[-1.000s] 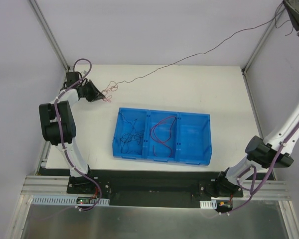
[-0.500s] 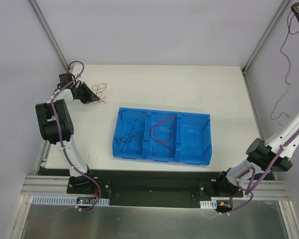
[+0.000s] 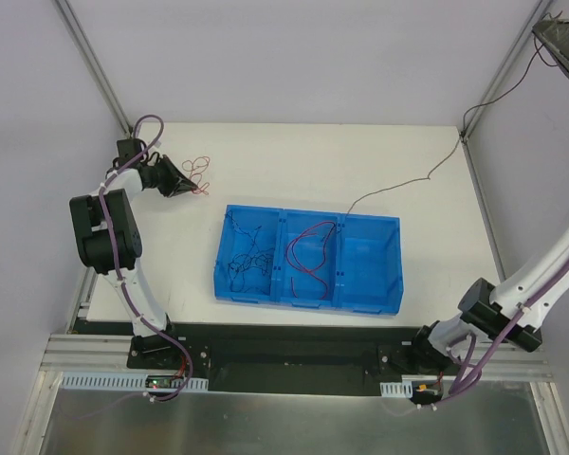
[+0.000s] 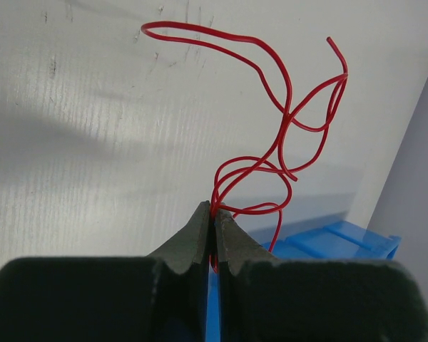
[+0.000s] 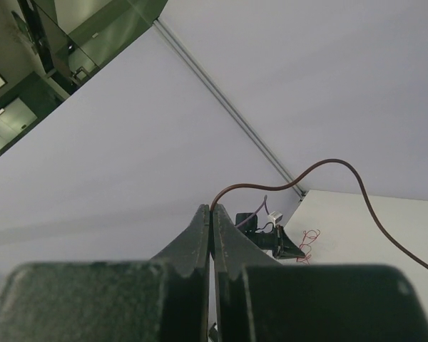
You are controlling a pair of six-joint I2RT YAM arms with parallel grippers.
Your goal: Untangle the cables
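My left gripper (image 3: 177, 180) is at the table's far left, shut on a tangled red cable (image 3: 200, 174) whose loops lie just right of its tips. The left wrist view shows the jaws (image 4: 214, 211) pinching the red cable (image 4: 286, 121) at their tips. My right gripper (image 3: 561, 45) is raised high at the far right, shut on one end of a dark brown cable (image 3: 427, 177). That cable hangs down and across to the blue tray's back rim. The right wrist view shows it (image 5: 329, 164) leaving the closed tips (image 5: 212, 208).
A blue three-compartment tray (image 3: 371, 265) sits mid-table. A black cable tangle (image 3: 249, 258) lies in its left compartment and a magenta-purple cable (image 3: 309, 252) in the middle one. Frame posts stand at the table's back corners (image 3: 469, 128).
The dark brown cable, earlier stretched from the red tangle to my right gripper, has come free of it and now hangs toward the tray. The red tangle stayed with my left gripper.
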